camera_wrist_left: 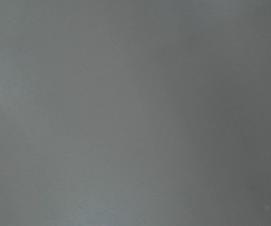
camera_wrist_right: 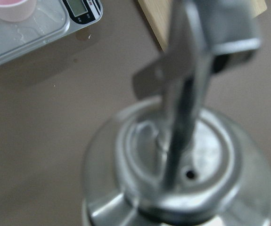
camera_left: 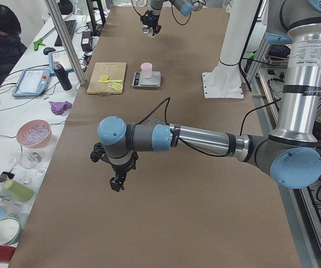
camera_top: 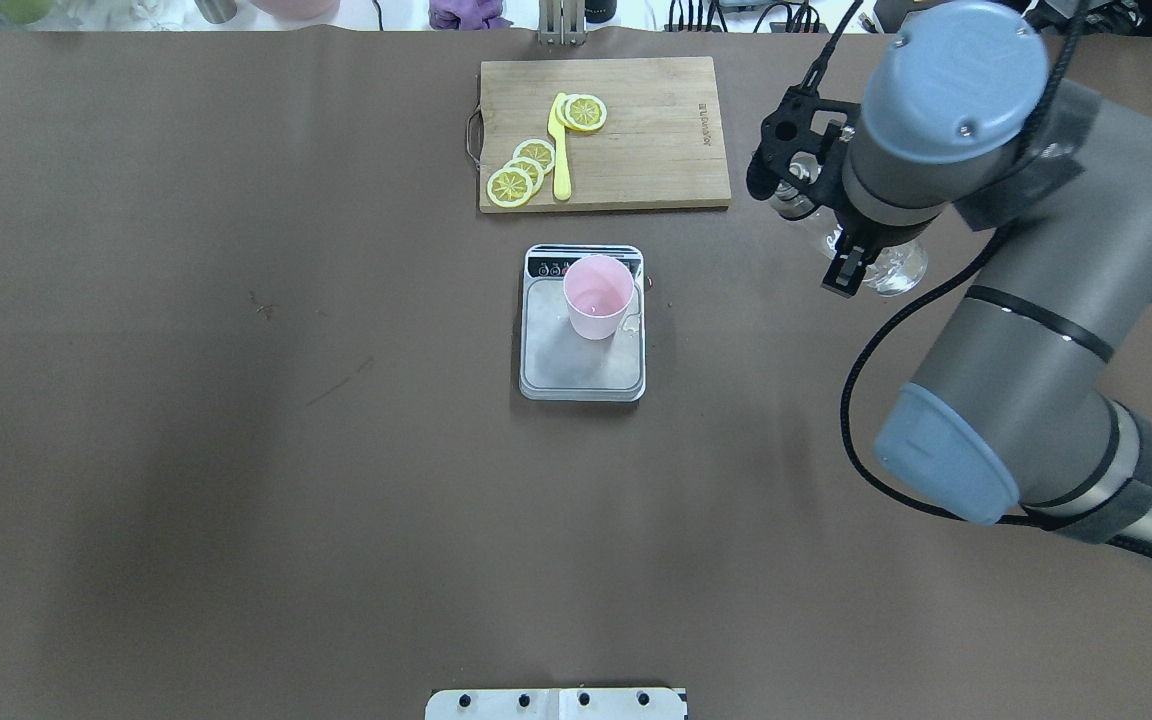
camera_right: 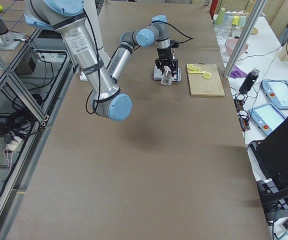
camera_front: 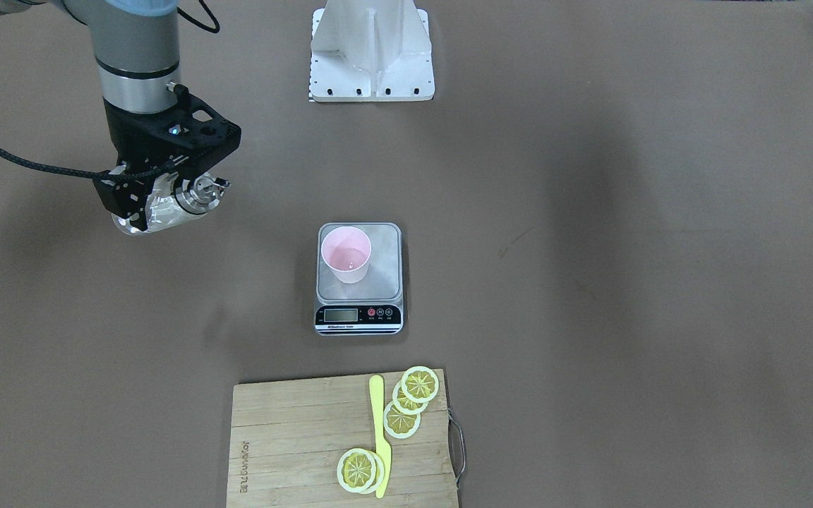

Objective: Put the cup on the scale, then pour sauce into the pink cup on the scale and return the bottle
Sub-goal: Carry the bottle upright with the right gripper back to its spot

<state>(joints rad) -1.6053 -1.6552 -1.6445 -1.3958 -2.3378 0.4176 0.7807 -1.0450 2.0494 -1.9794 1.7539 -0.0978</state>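
Note:
The pink cup (camera_front: pixel 346 255) stands upright on the steel platform of the scale (camera_front: pixel 378 282), towards the display end. Clear drops glisten on the platform beside the cup (camera_top: pixel 597 295). My right gripper (camera_front: pixel 147 202) is shut on the glass bottle (camera_front: pixel 166 210), whose metal spout cap (camera_wrist_right: pixel 182 155) fills the right wrist view. The bottle (camera_top: pixel 893 268) is held off to the side of the scale (camera_top: pixel 582 360), near the board's corner. It is clear of the table. My left gripper (camera_left: pixel 115 182) hangs over bare table far from the scale, empty, and I cannot tell whether it is open or shut.
A wooden cutting board (camera_front: pixel 293 451) holds lemon slices (camera_front: pixel 420 384) and a yellow knife (camera_front: pixel 380 434) just beyond the scale. The white mount base (camera_front: pixel 371 70) sits at the robot's edge. A person (camera_left: pixel 1 42) sits at a cluttered side bench.

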